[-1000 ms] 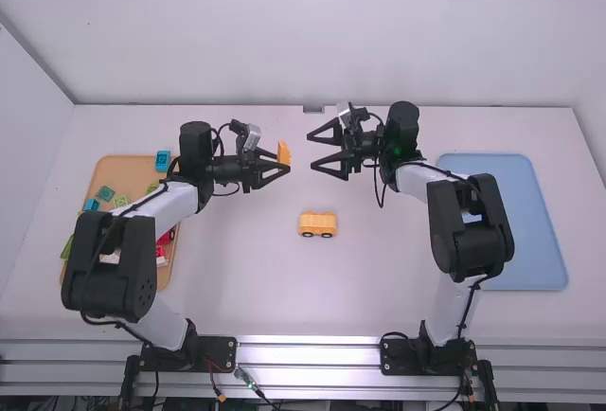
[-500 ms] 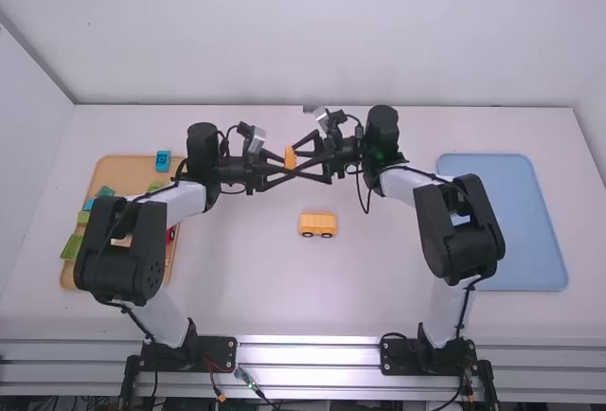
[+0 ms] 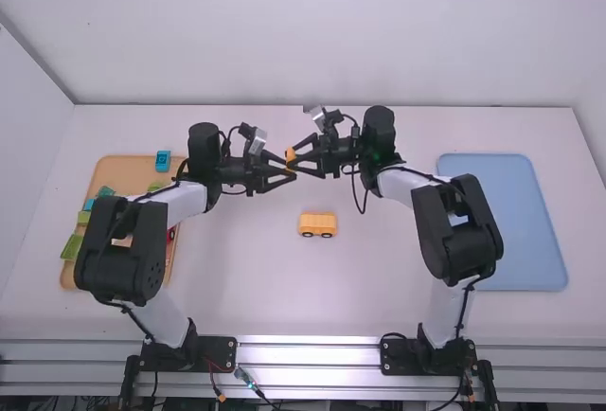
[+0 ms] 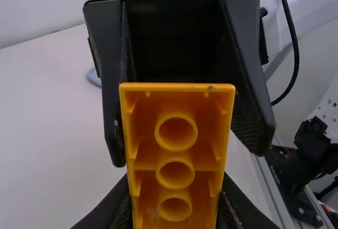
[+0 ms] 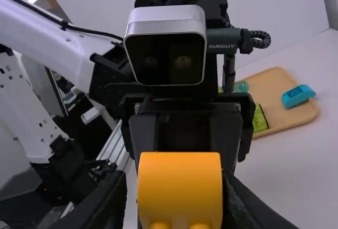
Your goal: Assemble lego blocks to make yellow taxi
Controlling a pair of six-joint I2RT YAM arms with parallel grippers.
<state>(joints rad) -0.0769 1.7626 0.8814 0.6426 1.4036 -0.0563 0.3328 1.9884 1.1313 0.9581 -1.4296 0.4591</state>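
My left gripper is shut on a yellow-orange block above the middle of the table. In the left wrist view the block shows its hollow underside with round tubes, held upright between the left gripper's fingertips. Facing it, my right gripper stands around the same block, still open. In the right wrist view the right gripper has one finger close against the block and a narrow gap on the other side. A yellow block car with dark wheels stands on the table.
On the left, a tan tray holds green, red and blue blocks, partly under the left arm. A blue piece lies at its far corner. The blue tray is at the right, beside the right arm.
The right gripper has come leftward from well apart to around the block, its fingers closer together than before. The left gripper has shifted slightly right with the block. The car stayed put.
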